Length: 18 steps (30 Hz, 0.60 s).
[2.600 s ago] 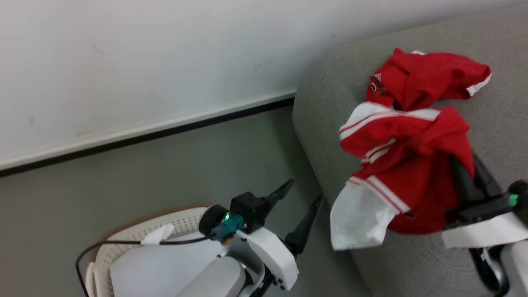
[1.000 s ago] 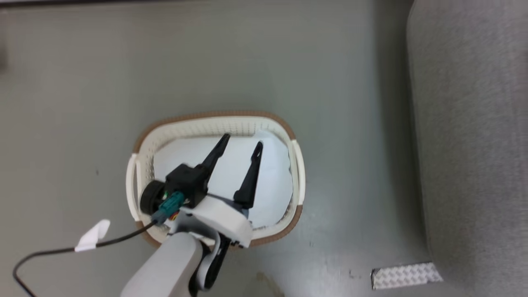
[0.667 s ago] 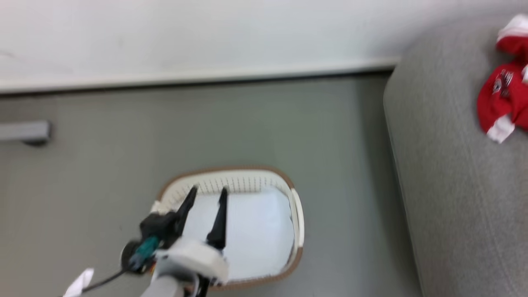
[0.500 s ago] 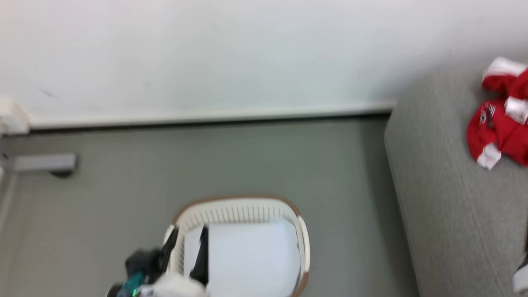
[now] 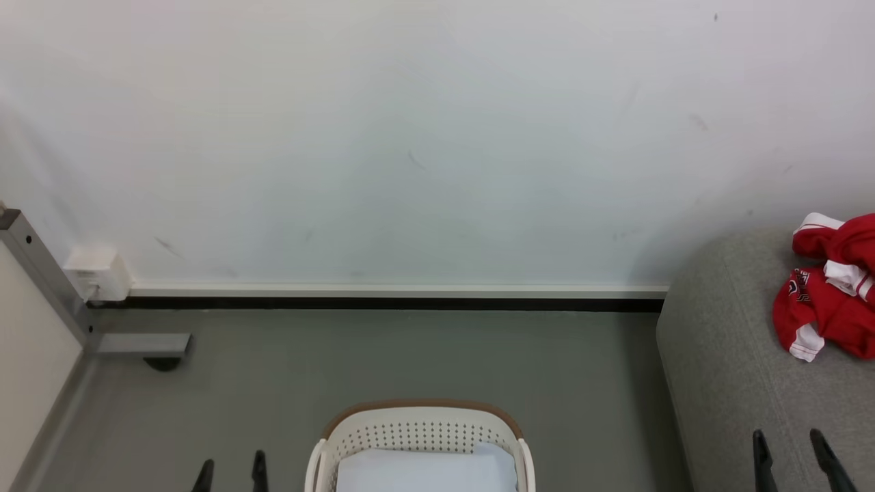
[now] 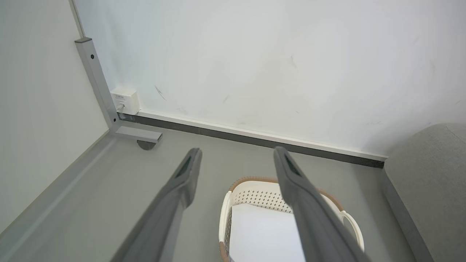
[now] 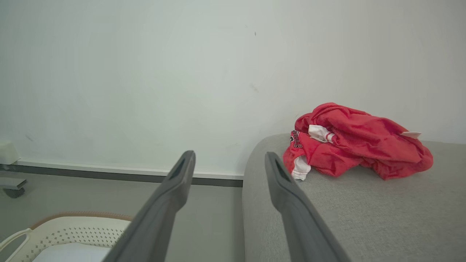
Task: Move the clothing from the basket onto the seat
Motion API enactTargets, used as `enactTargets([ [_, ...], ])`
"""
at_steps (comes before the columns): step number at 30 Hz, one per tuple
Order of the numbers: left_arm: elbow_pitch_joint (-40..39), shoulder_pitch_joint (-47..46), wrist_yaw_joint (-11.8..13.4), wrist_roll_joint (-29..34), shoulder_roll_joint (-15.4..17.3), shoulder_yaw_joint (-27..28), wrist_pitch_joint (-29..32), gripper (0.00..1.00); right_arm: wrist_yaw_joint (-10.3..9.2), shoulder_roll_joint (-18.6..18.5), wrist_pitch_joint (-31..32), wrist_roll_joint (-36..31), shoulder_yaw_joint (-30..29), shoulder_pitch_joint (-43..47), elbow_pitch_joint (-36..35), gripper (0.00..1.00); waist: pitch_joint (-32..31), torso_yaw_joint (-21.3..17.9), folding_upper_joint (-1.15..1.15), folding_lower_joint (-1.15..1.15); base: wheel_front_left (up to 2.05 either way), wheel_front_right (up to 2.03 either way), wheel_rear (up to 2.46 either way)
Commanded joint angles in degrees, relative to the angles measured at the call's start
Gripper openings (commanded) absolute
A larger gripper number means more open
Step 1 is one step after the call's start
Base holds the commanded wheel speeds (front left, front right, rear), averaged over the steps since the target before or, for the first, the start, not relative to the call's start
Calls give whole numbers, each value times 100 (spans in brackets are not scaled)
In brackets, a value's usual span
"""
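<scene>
On the light grey sofa [image 5: 724, 389], beside the wall, the red clothing [image 5: 830, 314] lies heaped. Down on the floor, the laundry basket [image 5: 420, 410] holds a pale liner sheet [image 5: 424, 473]. My left gripper [image 5: 232, 466] and right gripper [image 5: 786, 439] both gape wide, holding nothing.

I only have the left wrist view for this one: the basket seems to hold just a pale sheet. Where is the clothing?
Observer: The clothing lies in a crumpled red heap on the seat, by the wall.
Reviewer: Is the right gripper holding any?
Observer: No; the right gripper is open, short of the heap, nothing between its fingers.
Reviewer: One garment or several?
Observer: Cannot tell; it is one tangled heap with a white cuff showing.
</scene>
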Motion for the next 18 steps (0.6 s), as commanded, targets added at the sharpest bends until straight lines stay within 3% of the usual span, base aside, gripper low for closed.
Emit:
enactTargets([
  [1,-69,139,-58,125,-29,131,-3,100,-15,-1,4,55,36,130,-56,100,-56,-11,0,2,0,0,0],
  [14,-327,387,-792,606,-388,750,-4,100,-15,34,4,325,233,302,-189,100,-161,-4,0,2,0,0,0],
  [15,-311,346,-809,519,-397,734,2,0,0,36,-1,261,236,243,-159,0,-163,-5,0,2,0,0,0],
  [18,-163,379,-818,524,-436,706,14,0,0,69,5,259,237,265,-12,0,-161,-5,0,2,0,0,0],
])
